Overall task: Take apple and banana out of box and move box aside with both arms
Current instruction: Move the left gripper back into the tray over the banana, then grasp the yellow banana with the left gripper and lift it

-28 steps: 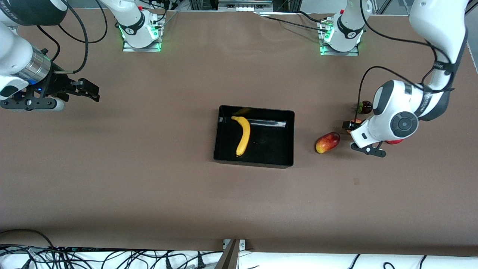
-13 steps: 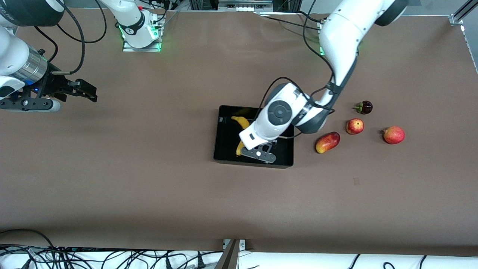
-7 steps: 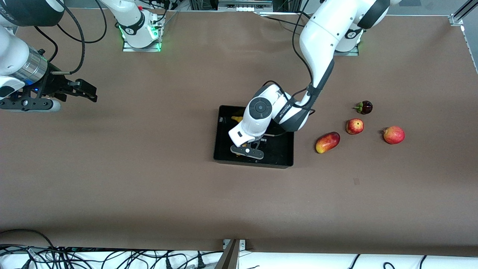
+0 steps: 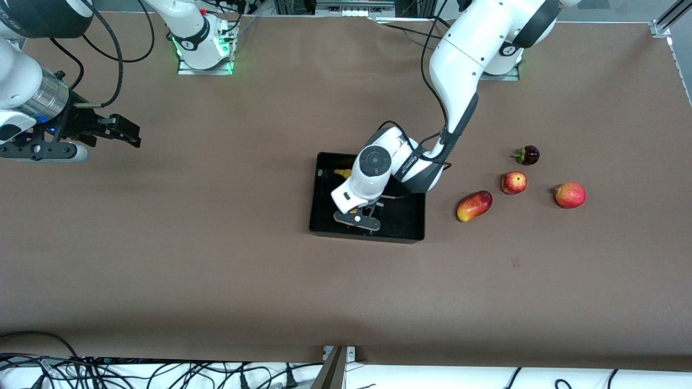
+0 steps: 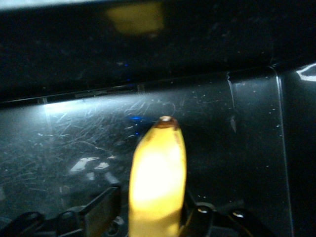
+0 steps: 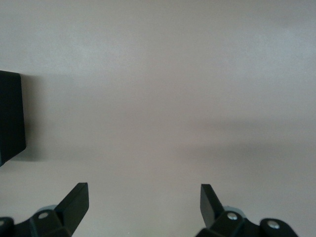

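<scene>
The black tray (image 4: pixel 405 219) lies at the table's middle. The yellow banana (image 4: pixel 341 173) lies in it, mostly hidden under my left hand. My left gripper (image 4: pixel 357 219) is down inside the tray. In the left wrist view the gripper (image 5: pixel 154 205) has a finger close on each side of the banana (image 5: pixel 158 163), which rests on the tray's floor (image 5: pixel 237 163). The red apple with yellowish patches (image 4: pixel 513 182) sits on the table toward the left arm's end. My right gripper (image 4: pixel 134 136) waits open and empty over the table at the right arm's end, and it shows open in its wrist view (image 6: pixel 144 195).
An oblong red-yellow mango (image 4: pixel 474 206) lies between the tray and the apple. A dark mangosteen (image 4: pixel 528 155) and a second red round fruit (image 4: pixel 570 195) sit beside the apple. A corner of the tray (image 6: pixel 10 118) shows in the right wrist view.
My left arm has swung from over the fruits at its end of the table to the tray and come down over the banana. The right arm has not moved.
</scene>
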### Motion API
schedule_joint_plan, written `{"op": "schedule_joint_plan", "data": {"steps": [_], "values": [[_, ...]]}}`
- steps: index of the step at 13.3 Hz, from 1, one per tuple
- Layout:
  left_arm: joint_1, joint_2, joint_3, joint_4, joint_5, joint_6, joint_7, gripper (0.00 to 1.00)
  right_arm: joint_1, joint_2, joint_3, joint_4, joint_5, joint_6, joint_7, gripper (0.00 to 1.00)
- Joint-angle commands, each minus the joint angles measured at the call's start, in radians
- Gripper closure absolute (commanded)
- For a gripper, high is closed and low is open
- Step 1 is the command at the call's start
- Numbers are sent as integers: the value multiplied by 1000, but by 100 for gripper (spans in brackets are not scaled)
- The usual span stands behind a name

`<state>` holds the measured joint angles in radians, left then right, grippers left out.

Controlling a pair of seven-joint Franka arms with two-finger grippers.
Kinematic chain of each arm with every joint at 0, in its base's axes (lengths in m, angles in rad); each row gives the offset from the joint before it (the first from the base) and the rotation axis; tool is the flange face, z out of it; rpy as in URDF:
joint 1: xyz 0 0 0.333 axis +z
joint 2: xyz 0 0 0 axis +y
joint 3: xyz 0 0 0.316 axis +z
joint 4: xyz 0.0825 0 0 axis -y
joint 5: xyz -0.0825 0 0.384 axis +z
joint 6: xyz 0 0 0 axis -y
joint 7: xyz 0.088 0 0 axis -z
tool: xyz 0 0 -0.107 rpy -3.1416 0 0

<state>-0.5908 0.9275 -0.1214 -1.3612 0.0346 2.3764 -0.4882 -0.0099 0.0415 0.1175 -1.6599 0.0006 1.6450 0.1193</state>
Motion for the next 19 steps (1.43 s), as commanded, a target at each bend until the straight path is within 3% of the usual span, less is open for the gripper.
{"op": "schedule_joint_plan", "data": {"steps": [1, 4, 9, 14, 16, 19], "values": [[-1, -2, 12, -10, 4, -3, 8, 100, -9, -17, 5, -12, -11, -5, -13, 0], [12, -47, 12, -9, 4, -40, 3, 100, -9, -18, 4, -11, -11, -7, -13, 0], [81, -171, 0, 7, -7, -267, 16, 100, -9, -17, 5, -11, -7, -4, -13, 0], [170, -251, -1, 10, -13, -381, 112, 99, -9, -17, 7, -11, -5, -4, -13, 0], [253, -291, 2, 8, -9, -480, 248, 99, -9, -15, 7, -11, -5, -2, -13, 0], [388, -302, 17, 4, 22, -565, 653, 99, -8, -12, 8, -14, -1, 6, -13, 0]]}}
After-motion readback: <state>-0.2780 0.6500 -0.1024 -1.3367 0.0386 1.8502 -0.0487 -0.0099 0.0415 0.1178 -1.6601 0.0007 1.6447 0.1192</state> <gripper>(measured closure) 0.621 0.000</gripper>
